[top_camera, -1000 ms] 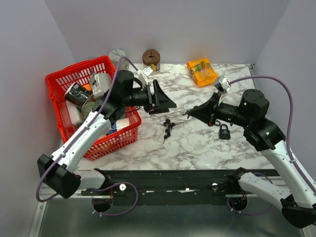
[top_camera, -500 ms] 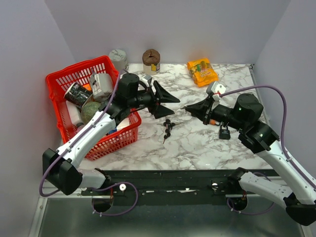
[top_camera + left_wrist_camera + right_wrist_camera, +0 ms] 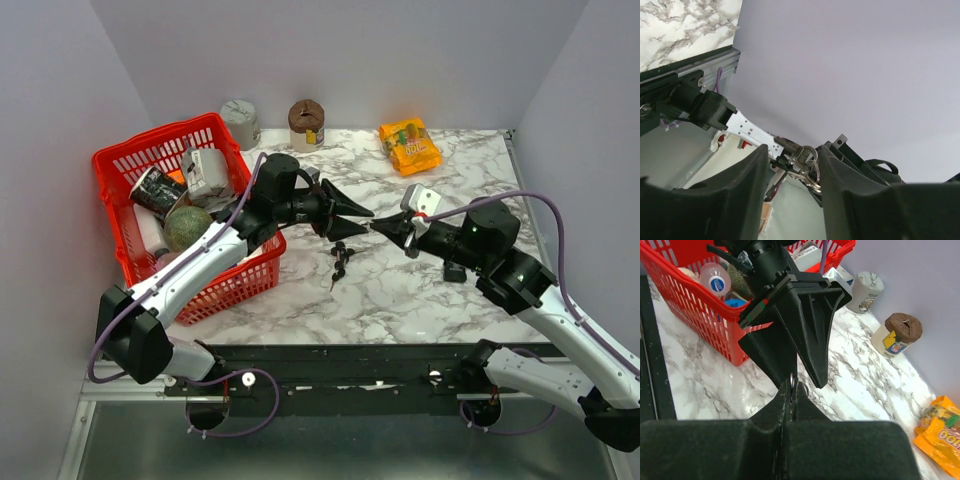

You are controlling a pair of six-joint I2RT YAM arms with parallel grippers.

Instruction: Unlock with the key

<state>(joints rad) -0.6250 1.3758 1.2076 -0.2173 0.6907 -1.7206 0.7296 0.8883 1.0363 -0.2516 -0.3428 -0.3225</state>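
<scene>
The right fingers (image 3: 807, 411) are clamped on the key (image 3: 803, 155); the left fingers (image 3: 742, 190), half open, straddle it. Centre it, then close squarely.

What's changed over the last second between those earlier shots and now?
Both arms swung inward and met over mid-table. The left gripper narrowed its jaws, which now stand either side of the key that the shut right gripper holds out. The loose keys, padlock and basket stayed put.
</scene>
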